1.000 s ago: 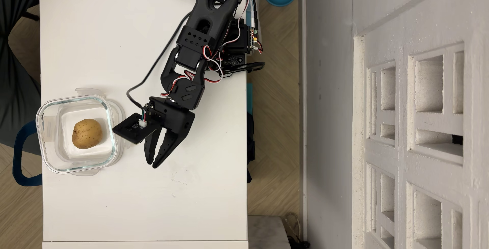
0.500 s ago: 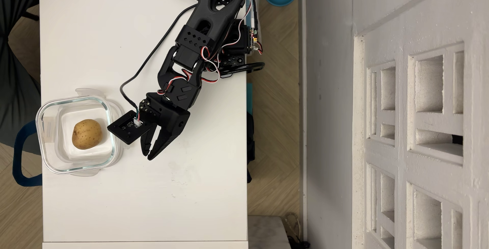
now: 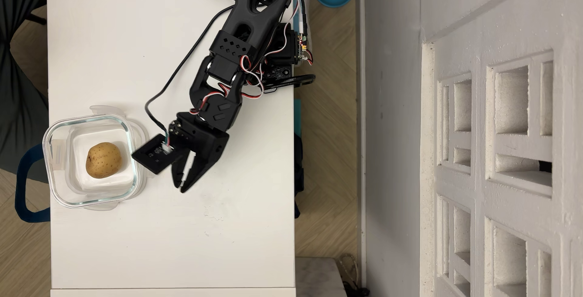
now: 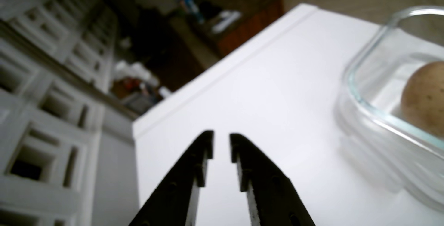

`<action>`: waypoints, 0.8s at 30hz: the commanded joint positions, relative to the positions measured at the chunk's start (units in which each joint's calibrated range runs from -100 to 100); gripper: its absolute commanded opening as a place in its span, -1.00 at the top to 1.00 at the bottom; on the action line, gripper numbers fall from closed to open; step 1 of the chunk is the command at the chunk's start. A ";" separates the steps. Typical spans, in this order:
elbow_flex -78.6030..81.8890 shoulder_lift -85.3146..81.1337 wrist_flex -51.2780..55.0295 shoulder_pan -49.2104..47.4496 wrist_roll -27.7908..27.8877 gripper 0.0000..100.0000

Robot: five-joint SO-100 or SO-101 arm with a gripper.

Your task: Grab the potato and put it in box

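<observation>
The tan, speckled potato [image 3: 103, 159] lies inside the clear glass box [image 3: 88, 118] at the left edge of the white table in the overhead view. In the wrist view the potato [image 4: 427, 101] shows at the right edge behind the box's rim [image 4: 422, 11]. My black gripper [image 3: 180, 188] hovers over bare table to the right of the box, apart from it. It is open by only a narrow gap and holds nothing. The wrist view shows the same small gap at the gripper [image 4: 221, 134].
A translucent plastic lid [image 3: 143, 133] lies under the box and sticks out on its right side. The wrist camera board [image 3: 156, 155] hangs close to the box's right wall. Black cables [image 3: 176, 73] trail across the table. The table's right edge [image 3: 294, 189] is near the arm.
The fingers have stayed about as far apart. The gripper shifted a little toward the box, then slightly back. The potato and the box have not moved.
</observation>
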 commanded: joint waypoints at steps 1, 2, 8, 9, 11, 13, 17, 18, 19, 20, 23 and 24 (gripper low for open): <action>-0.07 -0.12 0.18 -8.11 -0.05 0.92; -0.07 -0.12 0.18 -8.41 0.07 0.92; -0.07 0.14 0.18 -8.41 0.32 0.92; -0.07 0.22 0.18 -8.41 0.32 0.92; -0.07 0.48 0.18 -8.41 0.01 0.92; -0.07 0.48 0.18 -8.41 0.01 0.92; -0.07 0.56 0.27 -8.41 0.26 0.92; -0.07 0.56 0.27 -8.41 0.07 0.92; -0.07 0.56 0.27 -8.41 0.01 0.92; -0.07 0.56 0.27 -8.41 0.01 0.92; -0.07 0.56 0.27 -8.41 0.38 0.92; -0.07 0.56 0.27 -8.41 0.38 0.92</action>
